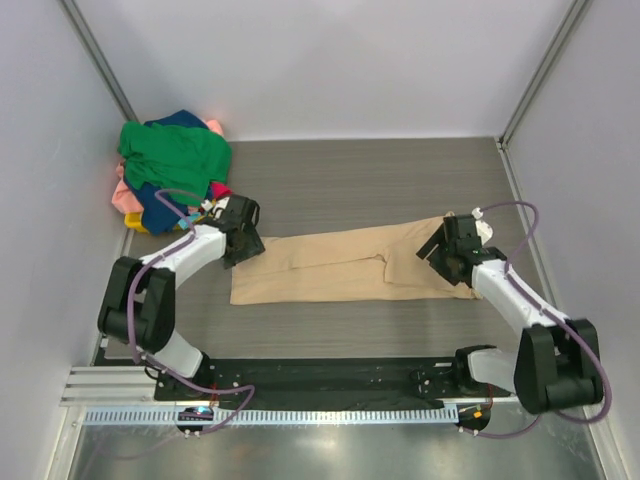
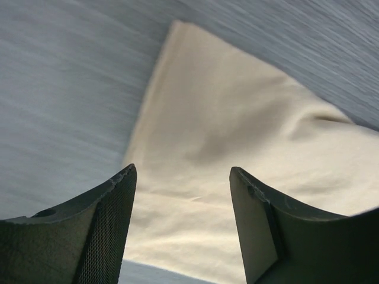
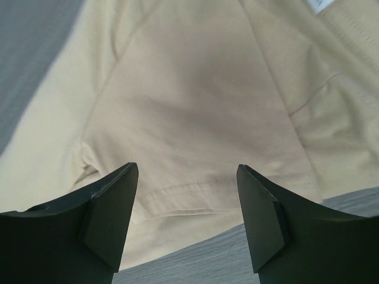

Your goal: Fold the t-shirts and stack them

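In the top view, the left arm reaches forward from its base with the elbow bent out towards 9 o'clock. The left gripper [image 1: 241,233] hangs over the 9 o'clock end of the tan t-shirt [image 1: 340,265]. The right arm mirrors it, elbow out towards 3 o'clock, with the right gripper [image 1: 446,246] over the shirt's 3 o'clock end.

Both wrist views show the jaws spread apart with nothing between them. The left gripper [image 2: 180,171] hovers above a corner of the tan cloth [image 2: 237,148], and the right gripper [image 3: 186,168] above a hemmed edge [image 3: 195,106].

The tan shirt lies flat and long across the middle of the table [image 1: 350,180], folded lengthwise. Its 3 o'clock end is partly hidden under the right gripper. A white neck label [image 3: 320,5] is cut off at the right wrist view's 1 o'clock edge.

The other t-shirts [image 1: 175,165] sit heaped at the table's 10 o'clock corner, green on top. A yellow sliver [image 1: 137,226] beneath them is possibly a basket, though too little of it shows to be sure.
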You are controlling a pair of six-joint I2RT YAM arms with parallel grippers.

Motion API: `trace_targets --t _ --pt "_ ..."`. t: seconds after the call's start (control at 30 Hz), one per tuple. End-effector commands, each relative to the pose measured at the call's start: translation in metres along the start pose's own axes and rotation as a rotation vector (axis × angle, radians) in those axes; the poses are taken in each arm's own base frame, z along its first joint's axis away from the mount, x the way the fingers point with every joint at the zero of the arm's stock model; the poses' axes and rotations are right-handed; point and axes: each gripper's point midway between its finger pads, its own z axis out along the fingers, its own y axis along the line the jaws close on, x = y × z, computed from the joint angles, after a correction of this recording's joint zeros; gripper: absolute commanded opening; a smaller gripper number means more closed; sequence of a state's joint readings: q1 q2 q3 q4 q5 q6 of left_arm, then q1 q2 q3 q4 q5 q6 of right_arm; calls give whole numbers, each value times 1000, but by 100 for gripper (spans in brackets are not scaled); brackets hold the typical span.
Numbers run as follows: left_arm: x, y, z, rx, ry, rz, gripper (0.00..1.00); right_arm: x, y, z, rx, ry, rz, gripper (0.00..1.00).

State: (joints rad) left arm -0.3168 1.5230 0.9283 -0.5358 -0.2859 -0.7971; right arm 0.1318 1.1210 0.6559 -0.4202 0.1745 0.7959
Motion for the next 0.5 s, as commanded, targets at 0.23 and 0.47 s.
trace_targets --t 0.23,0.47 --pt "36 -64 26 132 123 84 62 42 14 65 41 256 -38 75" --pt "89 -77 24 183 248 62 61 68 42 111 11 438 -63 72"
